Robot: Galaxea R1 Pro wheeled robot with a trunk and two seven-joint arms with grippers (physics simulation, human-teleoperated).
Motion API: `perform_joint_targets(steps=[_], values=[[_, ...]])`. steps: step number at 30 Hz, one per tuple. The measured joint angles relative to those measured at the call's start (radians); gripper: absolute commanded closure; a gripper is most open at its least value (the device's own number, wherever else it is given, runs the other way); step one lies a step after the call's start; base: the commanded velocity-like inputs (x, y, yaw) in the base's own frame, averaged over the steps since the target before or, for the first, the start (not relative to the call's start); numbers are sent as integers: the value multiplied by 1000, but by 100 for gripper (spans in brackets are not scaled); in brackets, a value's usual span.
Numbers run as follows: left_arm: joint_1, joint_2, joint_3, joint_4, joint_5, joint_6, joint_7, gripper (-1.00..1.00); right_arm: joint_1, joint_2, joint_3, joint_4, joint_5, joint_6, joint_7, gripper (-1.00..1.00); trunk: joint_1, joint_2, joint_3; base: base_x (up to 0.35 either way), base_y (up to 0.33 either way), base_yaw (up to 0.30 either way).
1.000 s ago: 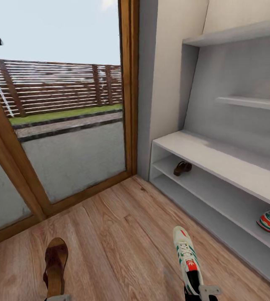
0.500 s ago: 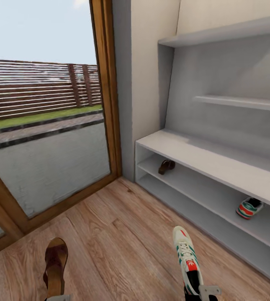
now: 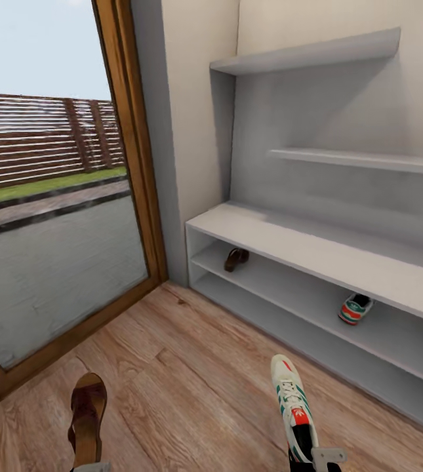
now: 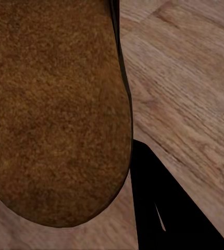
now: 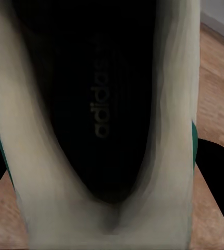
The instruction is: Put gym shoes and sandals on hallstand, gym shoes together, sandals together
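Left fingers [image 3: 92, 467] grip a dark brown woven-leather sandal [image 3: 86, 416]; right fingers [image 3: 316, 459] clamp a white green-striped gym shoe [image 3: 292, 405], near the pale grey hallstand [image 3: 303, 242] at far right.

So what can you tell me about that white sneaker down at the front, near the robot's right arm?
The gym shoe is white with green side stripes, white laces, a red toe patch and a red tongue label. It seems held at the heel end by the right gripper, toe pointing away toward the shoe rack, above the wood floor. In the right wrist view its dark insole reads "adidas" between pale, soft-looking walls. The gripper's fingers are mostly cut off, so the exact hold cannot be told.
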Motion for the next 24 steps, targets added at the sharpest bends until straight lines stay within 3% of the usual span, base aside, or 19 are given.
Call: perform_joint_targets(steps=[24], values=[[0,0,1,-1,0,-1,0,100,0,0,0,0,0,0,0,100,0,0,0,158,304,-293]])
